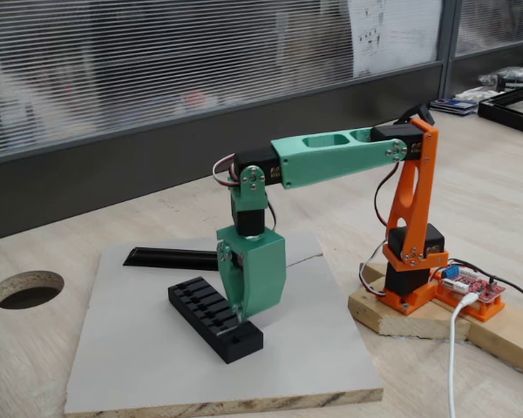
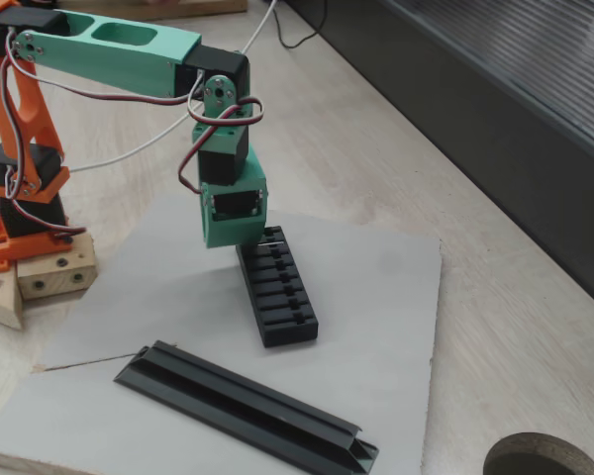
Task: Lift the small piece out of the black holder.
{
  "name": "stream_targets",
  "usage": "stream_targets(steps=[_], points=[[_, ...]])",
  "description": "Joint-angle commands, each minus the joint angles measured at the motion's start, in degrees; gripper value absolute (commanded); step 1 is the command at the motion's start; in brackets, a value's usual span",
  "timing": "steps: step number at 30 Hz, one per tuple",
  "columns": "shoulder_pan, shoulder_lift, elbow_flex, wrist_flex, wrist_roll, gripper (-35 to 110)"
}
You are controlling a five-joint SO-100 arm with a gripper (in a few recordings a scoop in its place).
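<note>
The black holder (image 1: 196, 301) (image 2: 283, 294), a slotted block, lies on the grey board (image 1: 131, 348) (image 2: 381, 297). My green gripper (image 1: 237, 312) (image 2: 240, 243) points straight down over the holder's end nearest the arm, its tips at the slots. In both fixed views the fingers look close together, and they are almost shut. The small piece is hard to make out; I see a small silver tab, but I cannot tell whether it is between the fingers.
A long black triangular-profile bar (image 1: 170, 256) (image 2: 247, 401) lies on the board beyond the holder. The orange arm base (image 1: 410, 261) stands on a wooden block (image 1: 401, 318) beside a red circuit board (image 1: 471, 287). A round hole (image 1: 26, 289) (image 2: 544, 457) is cut in the tabletop.
</note>
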Motion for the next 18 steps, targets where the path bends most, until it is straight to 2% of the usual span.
stream_targets(steps=[1,13,18], points=[[0.26,5.71,-0.09,0.7,0.26,6],[0.35,13.8,-0.7,0.88,-0.09,6],[6.24,19.86,-0.7,0.7,-0.09,6]])
